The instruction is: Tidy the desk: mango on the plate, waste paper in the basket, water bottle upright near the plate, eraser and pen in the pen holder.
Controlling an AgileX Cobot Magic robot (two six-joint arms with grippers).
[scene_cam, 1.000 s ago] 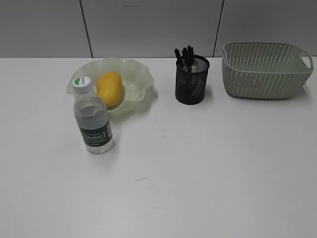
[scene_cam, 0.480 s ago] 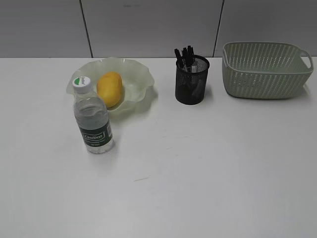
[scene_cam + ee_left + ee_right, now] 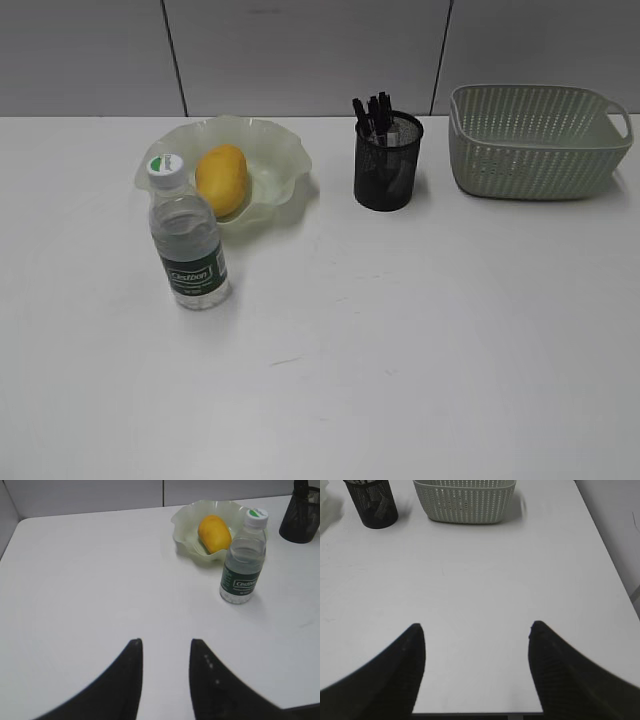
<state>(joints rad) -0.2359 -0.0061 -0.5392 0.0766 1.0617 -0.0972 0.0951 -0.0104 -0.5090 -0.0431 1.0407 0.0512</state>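
Remaining unmoved: water bottle [image 3: 188, 240], mango [image 3: 221, 179].

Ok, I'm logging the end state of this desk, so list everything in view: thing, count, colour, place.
desk: one, white, under everything.
plate: one, pale green, wavy rim, back left.
mango: one, yellow-orange, lying in the plate.
water bottle: one, clear, white cap, dark green label, upright just in front of the plate.
pen holder: one, black mesh, back centre.
pens: several, black, standing in the pen holder; exact count unclear.
basket: one, sage green, back right; inside not visible.
left gripper: one, black, open, empty, over bare desk.
right gripper: one, black, open wide, empty, near the desk's front edge.
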